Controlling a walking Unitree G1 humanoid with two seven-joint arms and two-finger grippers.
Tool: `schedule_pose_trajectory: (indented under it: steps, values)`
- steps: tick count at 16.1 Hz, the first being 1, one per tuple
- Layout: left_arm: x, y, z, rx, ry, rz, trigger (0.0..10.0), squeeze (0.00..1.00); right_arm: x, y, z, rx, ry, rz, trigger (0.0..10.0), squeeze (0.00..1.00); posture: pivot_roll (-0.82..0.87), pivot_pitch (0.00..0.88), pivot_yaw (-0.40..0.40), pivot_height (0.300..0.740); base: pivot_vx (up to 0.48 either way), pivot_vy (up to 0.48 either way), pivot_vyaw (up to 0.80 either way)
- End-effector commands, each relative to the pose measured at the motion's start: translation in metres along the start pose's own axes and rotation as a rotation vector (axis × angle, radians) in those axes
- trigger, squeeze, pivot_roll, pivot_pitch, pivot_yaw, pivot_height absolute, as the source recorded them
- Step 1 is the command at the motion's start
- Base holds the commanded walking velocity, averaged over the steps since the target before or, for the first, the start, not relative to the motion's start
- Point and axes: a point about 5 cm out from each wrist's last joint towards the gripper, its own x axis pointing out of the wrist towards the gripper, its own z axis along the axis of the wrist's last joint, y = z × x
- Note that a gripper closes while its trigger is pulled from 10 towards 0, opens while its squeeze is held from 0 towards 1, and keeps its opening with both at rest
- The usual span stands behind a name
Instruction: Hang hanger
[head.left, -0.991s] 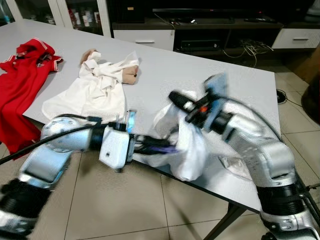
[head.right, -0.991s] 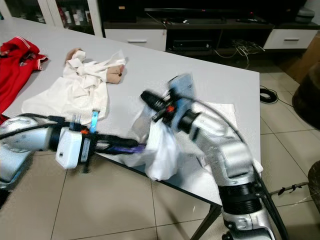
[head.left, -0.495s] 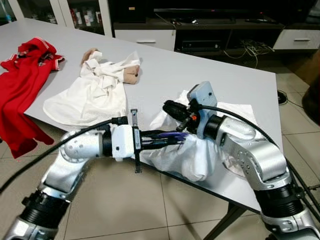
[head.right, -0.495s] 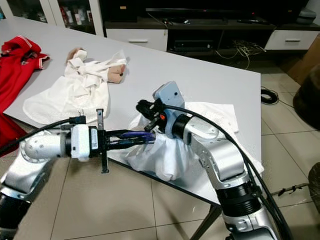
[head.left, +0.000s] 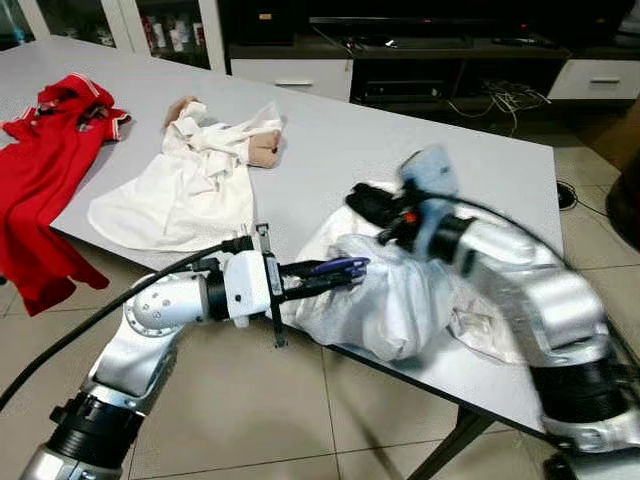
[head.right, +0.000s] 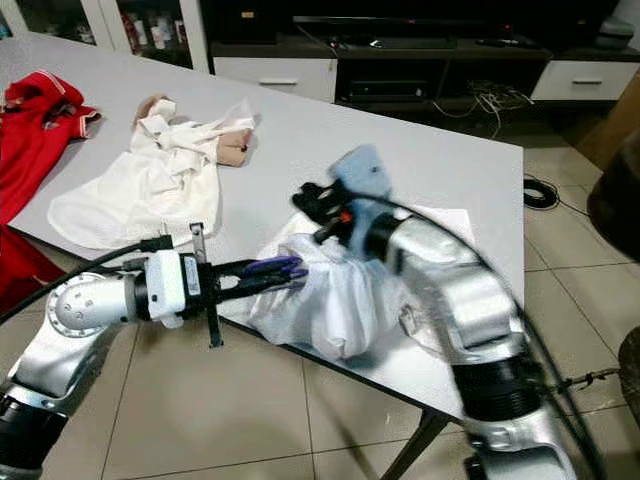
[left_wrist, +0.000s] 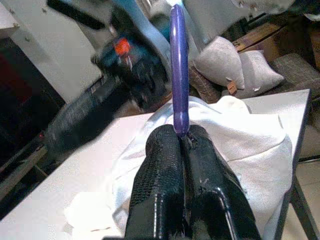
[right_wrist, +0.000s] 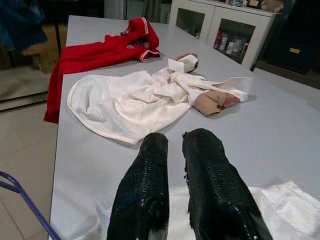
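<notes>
Left eye view: left gripper (head.left: 330, 272) reaches over the table (head.left: 330, 140) edge, fingers pressed together on a purple hanger (head.left: 340, 266) whose end lies against a white garment (head.left: 385, 300) bunched at the near edge. Right gripper (head.left: 365, 203) blurred above the cloth. A second white garment (head.left: 190, 190) and a red shirt (head.left: 45, 160) lie side by side, farther left.

Left wrist view: both fingers (left_wrist: 160, 170) pinch the hanger's thin bar, which stands straight out from them.

Right wrist view: fingers (right_wrist: 150, 180) slightly parted, holding nothing, above the cloth.

Judgement: hanger looks light, stiff, smooth plastic, prone to swivel in a pinch; grip near the hook or middle. Cloth soft, will slump.
</notes>
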Motion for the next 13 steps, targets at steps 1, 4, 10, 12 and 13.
schedule_pose_trajectory:
  steps: [1,4,10,12,13]
  values:
    - [0.002,-0.003,-0.001,-0.005,0.004,-0.009,10.0,0.00,-0.007,-0.002,-0.002,0.007,0.009,0.007,10.0,0.00,0.01,0.049,-0.023,0.740,0.000,0.000,0.00]
    - [0.004,-0.004,-0.002,-0.011,0.003,-0.017,10.0,0.00,-0.020,-0.005,-0.005,-0.036,0.044,0.024,10.0,0.00,0.00,0.045,-0.018,0.740,0.000,0.000,0.00]
    - [0.002,-0.002,-0.004,0.011,0.022,-0.033,10.0,0.00,-0.080,-0.005,0.017,-0.284,0.059,0.164,10.0,0.00,-0.01,0.044,-0.016,0.740,0.000,0.000,0.00]
    - [0.003,-0.002,-0.004,0.019,0.024,-0.042,10.0,0.00,-0.088,0.007,0.014,-0.291,0.078,0.251,10.0,0.07,-0.02,0.044,-0.014,0.740,0.000,0.000,0.00]
    - [0.004,-0.002,-0.004,0.027,0.026,-0.054,10.0,0.00,-0.088,0.012,0.011,-0.282,0.089,0.283,10.0,1.00,-0.02,0.046,-0.014,0.740,0.000,0.000,0.00]
